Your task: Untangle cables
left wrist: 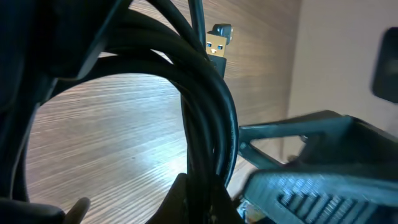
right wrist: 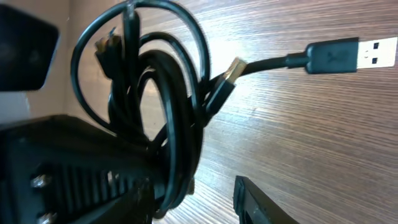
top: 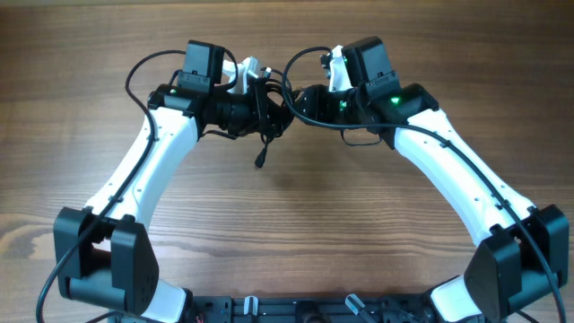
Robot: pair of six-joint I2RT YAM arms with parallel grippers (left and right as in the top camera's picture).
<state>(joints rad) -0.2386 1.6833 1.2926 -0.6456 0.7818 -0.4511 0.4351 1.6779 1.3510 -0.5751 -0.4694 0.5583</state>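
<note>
**Two grippers meet at a coil of black cables above the table**

The cables (top: pixel 263 112) form a tight black coil of several loops at the 12 o'clock end of the table (top: pixel 287 233), apparently lifted clear of the wood. A plug (top: pixel 260 162) dangles from the coil toward 6 o'clock. In the right wrist view the cables (right wrist: pixel 168 124) stand upright, and a second plug (right wrist: pixel 339 55), silvery, sticks out on a free length toward 2 o'clock.

The left gripper (top: pixel 253 97) sits at the coil's 9 o'clock, clenched on the cables. In its wrist view the cables (left wrist: pixel 211 124) run down into its jaws at 6 o'clock. The right gripper (right wrist: pixel 193 193) sits at the coil's 3 o'clock. Its jaws straddle the bottom of the coil, which leans on one finger while bare wood shows before the other, so it is not gripping.

The step in hand looks like setting a second hold so the loops can be drawn apart. The next move calls for the right gripper to close on one length only, ideally the one leading to the second plug, and pull toward 3 o'clock while the left holds firm. Taking the whole coil would likely tighten it.
</note>
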